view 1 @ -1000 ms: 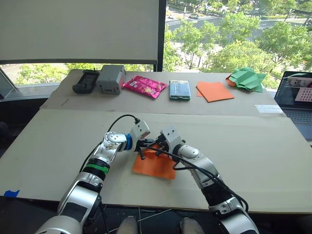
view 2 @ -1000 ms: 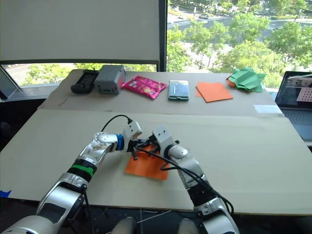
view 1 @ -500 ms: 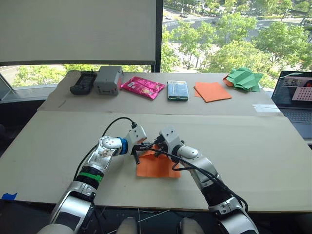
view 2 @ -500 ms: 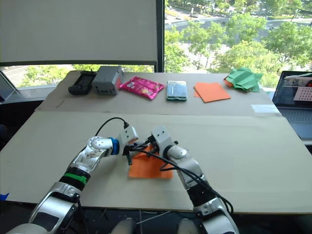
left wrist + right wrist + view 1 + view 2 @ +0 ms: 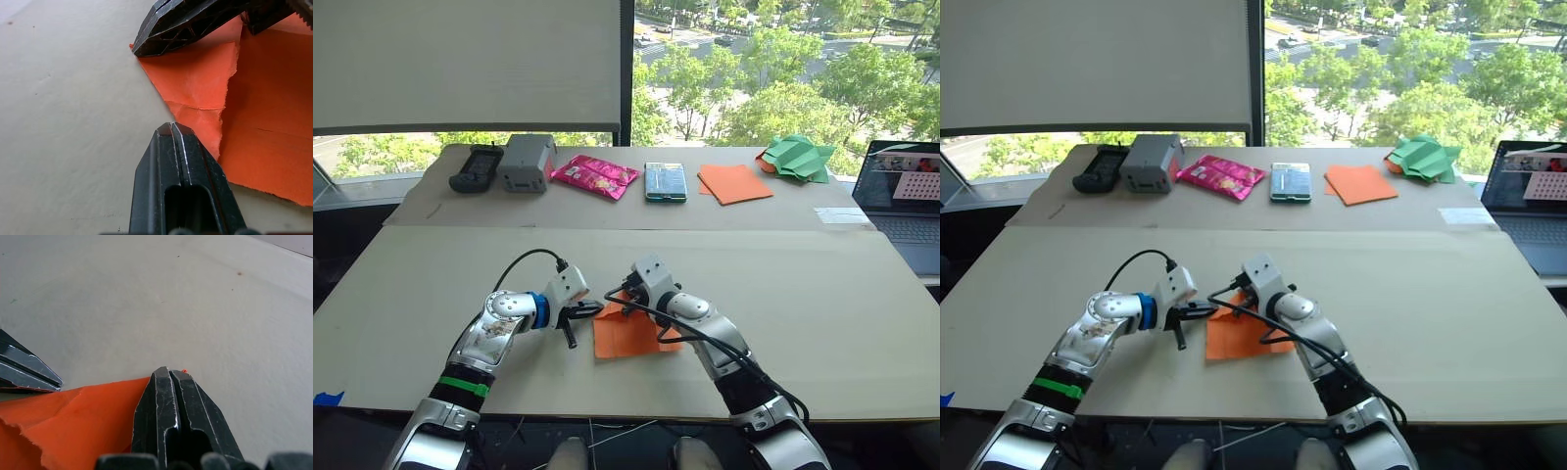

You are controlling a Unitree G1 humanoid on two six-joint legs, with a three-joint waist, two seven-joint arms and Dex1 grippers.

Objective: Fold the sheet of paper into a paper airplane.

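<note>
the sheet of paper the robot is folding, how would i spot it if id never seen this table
Start at the near table, the one in front of the robot. The sheet of paper lies flat between the left gripper and the right gripper. Unlike the uncreased orange stack on the far table, it has folded flaps.

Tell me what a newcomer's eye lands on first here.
The bright-orange sheet of paper on the near table, with the right gripper at its far corner and the left gripper by its left edge. Beyond, a pink packet and green paper shapes line the back table.
</note>
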